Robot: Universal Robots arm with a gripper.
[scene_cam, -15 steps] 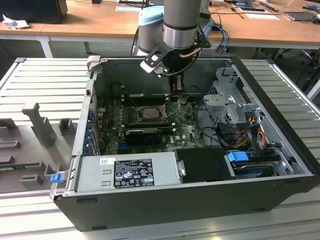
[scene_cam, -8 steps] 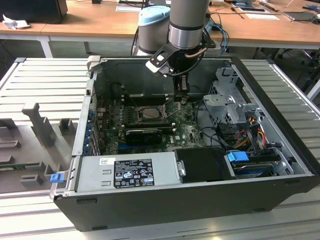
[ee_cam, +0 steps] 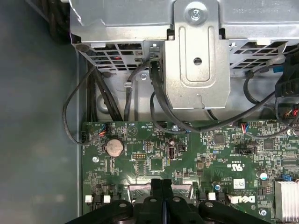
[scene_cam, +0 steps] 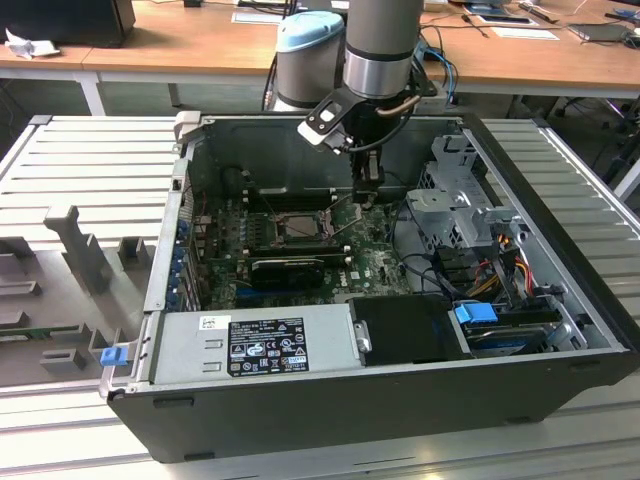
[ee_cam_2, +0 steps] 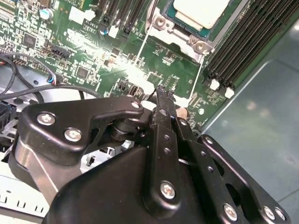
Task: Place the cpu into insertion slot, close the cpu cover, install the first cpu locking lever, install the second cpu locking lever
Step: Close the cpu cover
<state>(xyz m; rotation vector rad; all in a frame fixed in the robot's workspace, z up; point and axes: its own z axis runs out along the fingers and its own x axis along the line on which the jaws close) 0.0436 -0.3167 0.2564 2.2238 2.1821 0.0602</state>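
Observation:
The cpu (scene_cam: 300, 228) lies silver side up in the insertion slot on the green motherboard (scene_cam: 375, 262), inside the open computer case. In the second wrist view the cpu (ee_cam_2: 200, 10) lies exposed in the socket, without the metal cpu cover (ee_cam_2: 180, 35) closed over it. Two thin wire locking levers (ee_cam_2: 144, 44) (ee_cam_2: 200, 70) run from the socket's corners toward my fingertips. My gripper (scene_cam: 367, 190) hangs low over the board, just to the exterior view's right of the socket. My gripper (ee_cam_2: 162, 91) (ee_cam: 161, 184) is shut in both wrist views, and nothing shows between the fingers.
Black memory slots (ee_cam_2: 243, 37) flank the socket. A long black card (scene_cam: 290, 268) lies in front of it. A metal drive cage (ee_cam: 196, 56) with loose cables (scene_cam: 490, 270) stands at the exterior view's right. The power supply (scene_cam: 255, 345) fills the case's near side.

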